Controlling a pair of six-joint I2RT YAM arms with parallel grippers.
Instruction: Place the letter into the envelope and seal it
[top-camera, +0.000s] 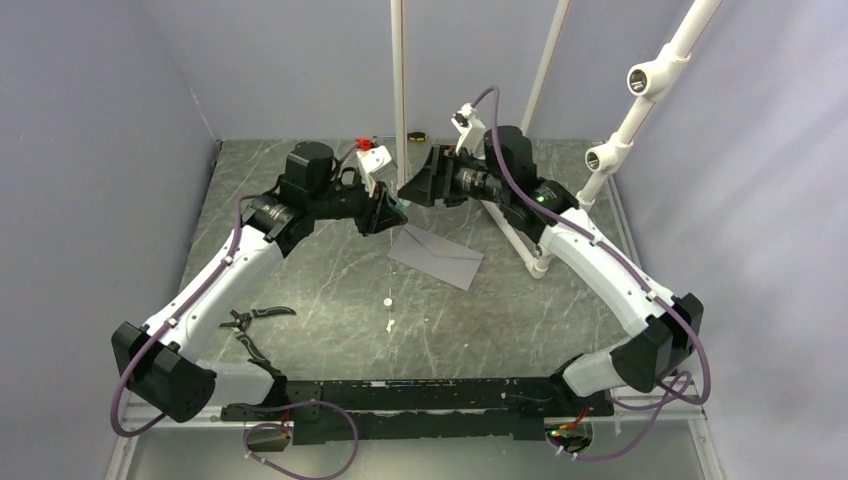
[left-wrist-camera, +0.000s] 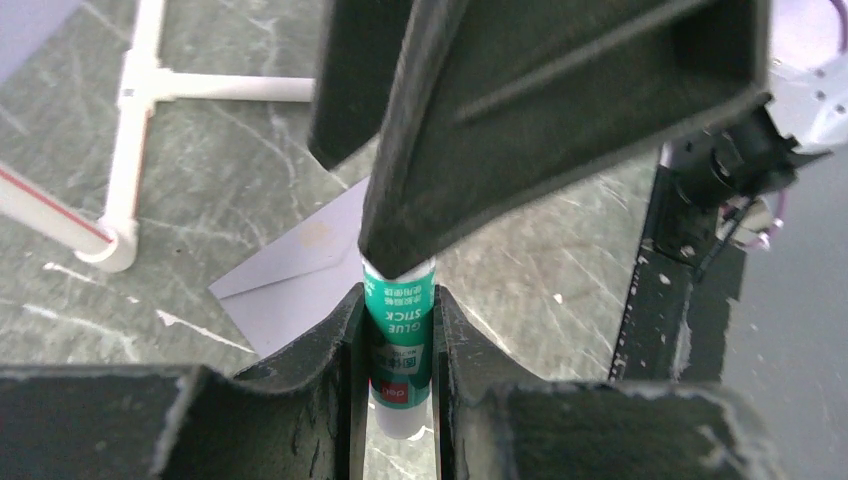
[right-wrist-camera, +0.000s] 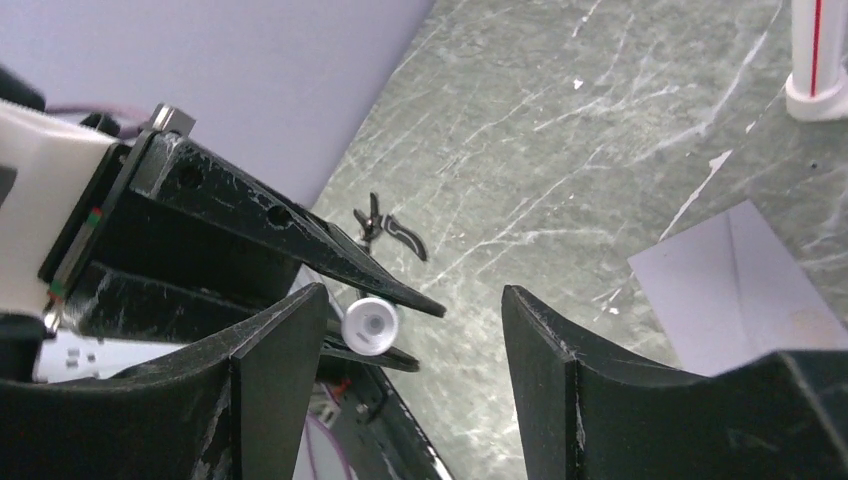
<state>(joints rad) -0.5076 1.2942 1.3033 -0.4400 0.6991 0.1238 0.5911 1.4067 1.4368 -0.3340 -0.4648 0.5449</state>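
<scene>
The grey envelope (top-camera: 437, 256) lies flat on the marble table, below and to the right of both grippers. It also shows in the left wrist view (left-wrist-camera: 300, 275) and the right wrist view (right-wrist-camera: 740, 290). The tan letter is not in view. My left gripper (top-camera: 392, 211) is shut on a green glue stick (left-wrist-camera: 400, 345), held above the table. My right gripper (top-camera: 415, 189) is open, with its jaws (right-wrist-camera: 412, 300) facing the stick's white end (right-wrist-camera: 370, 324). One right finger (left-wrist-camera: 540, 110) reaches over the stick's top.
White pipe frame posts (top-camera: 400, 80) stand at the back, with a foot (top-camera: 541, 268) right of the envelope. A black tool (top-camera: 255, 318) lies at the front left. Small white bits (top-camera: 388, 302) lie in front of the envelope. Small red (top-camera: 364, 143) and dark (top-camera: 416, 134) items sit at the back wall.
</scene>
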